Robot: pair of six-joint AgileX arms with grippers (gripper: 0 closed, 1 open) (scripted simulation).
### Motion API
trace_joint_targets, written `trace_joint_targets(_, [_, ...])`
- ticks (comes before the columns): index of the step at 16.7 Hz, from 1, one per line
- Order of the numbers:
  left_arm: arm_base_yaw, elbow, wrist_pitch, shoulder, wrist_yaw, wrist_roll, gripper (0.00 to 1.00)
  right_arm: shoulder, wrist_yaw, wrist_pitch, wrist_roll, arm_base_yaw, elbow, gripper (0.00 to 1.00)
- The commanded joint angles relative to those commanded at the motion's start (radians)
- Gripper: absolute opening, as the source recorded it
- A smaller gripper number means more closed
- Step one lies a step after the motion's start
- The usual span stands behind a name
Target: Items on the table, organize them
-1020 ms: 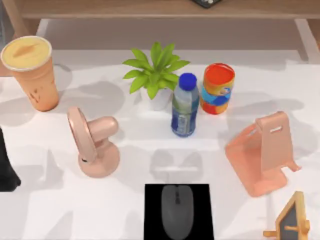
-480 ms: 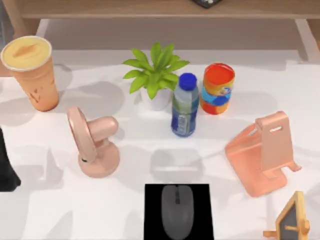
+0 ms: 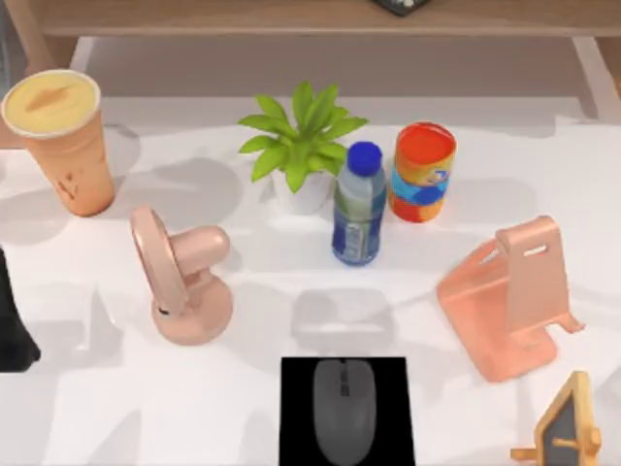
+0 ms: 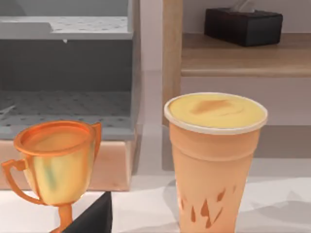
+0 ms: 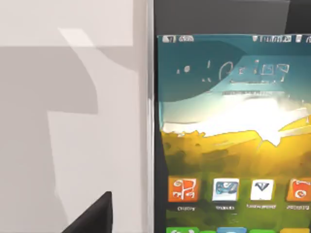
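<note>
The tall orange cup with a yellow top [image 3: 60, 139] stands upright, filled to its rim, far left of the green potted plant [image 3: 301, 146]. The dark grey computer mouse [image 3: 343, 409] lies on a black mat [image 3: 296, 413] in front of that plant. The silver-edged smartphone with colourful icons [image 5: 228, 136] lies flat on the white tabletop [image 3: 262, 291]. A brown wooden shelf [image 3: 291, 15] runs behind. Whether either gripper is open, I cannot tell.

A pink fan [image 3: 181, 283] stands left of centre. Behind it, mid-table, a small potted plant [image 3: 302, 144], a blue-capped bottle [image 3: 358, 204] and a red-lidded can [image 3: 423, 172] cluster close together. To the right sits a pink phone stand [image 3: 509, 297], with a small wooden-framed board [image 3: 566, 427] nearer. A black mat [image 3: 346, 410] lies at the near edge. The gold trophy [image 4: 56, 165] probably stands just off the far left.
</note>
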Motion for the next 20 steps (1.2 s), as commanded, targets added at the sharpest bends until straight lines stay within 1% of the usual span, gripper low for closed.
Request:
trace_joint_targets(4, [0.0, 0.0, 0.0, 0.0, 0.0, 0.0, 1.0, 0.065, 0.0, 0.155, 0.003, 0.002, -0.079, 1.0])
trace_joint_targets(9, [0.0, 0.0, 0.0, 0.0, 0.0, 0.0, 1.0, 0.083, 0.0, 0.184, 0.003, 0.002, -0.097, 1.0])
trace_joint_targets(20, [0.0, 0.0, 0.0, 0.0, 0.0, 0.0, 1.0, 0.083, 0.0, 0.184, 0.003, 0.002, -0.097, 0.17])
